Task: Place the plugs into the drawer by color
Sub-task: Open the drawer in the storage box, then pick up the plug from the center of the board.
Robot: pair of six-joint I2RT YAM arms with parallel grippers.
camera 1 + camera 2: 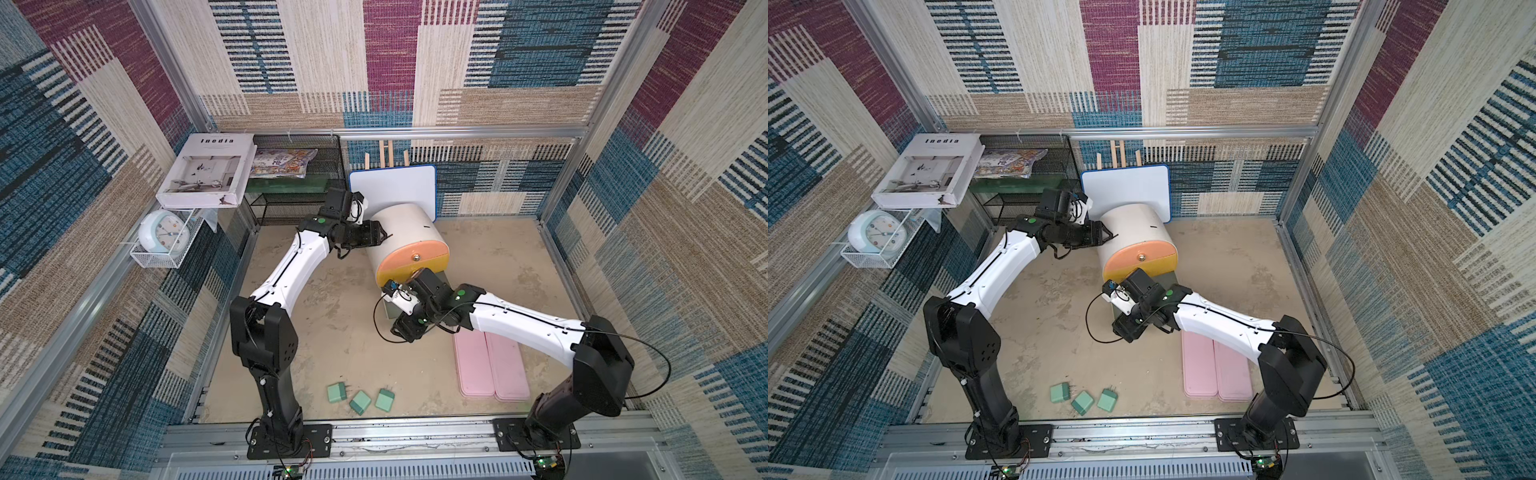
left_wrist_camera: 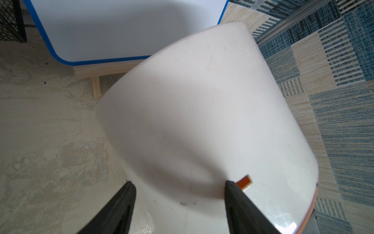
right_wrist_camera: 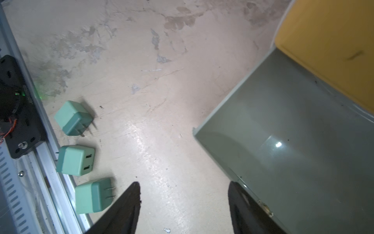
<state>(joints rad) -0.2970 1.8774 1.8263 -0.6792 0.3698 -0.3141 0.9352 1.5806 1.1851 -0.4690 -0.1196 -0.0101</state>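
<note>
Closest to me, along the near rail, three green plugs [image 1: 360, 401] lie in a loose row on the bench [image 1: 324, 324]. From left to right, the first points its prongs toward its neighbours, the middle one [image 3: 75, 160] shows its two ports to the right wrist camera, and the third [image 3: 93, 195] turns its prongs away from the rail. I see no pink or blue plugs anywhere, so I take them to be behind the shut salmon and yellow fronts.

Further in, my left hand [image 1: 380, 237] rests against the rounded white shell of the drawer cabinet [image 1: 405, 232]. Its fingers are spread and grasp nothing. It looks to me like a brace for the cabinet.

Below the yellow front, the grey-green drawer [image 3: 293, 131] stands pulled out. What I can see of its floor is bare.

My right hand [image 3: 183, 184] hangs just beside that drawer's corner, released and empty, with one finger close to the rim.

The next move turns on this: the green plugs lie toward the rail and to the left of the right hand, near it, and well apart from the left hand. So the right hand is the one to send. The third plug looks nearest, and I would close across its flat sides.

Two pink trays [image 1: 490, 370] sit rightmost, partly under the right arm.
</note>
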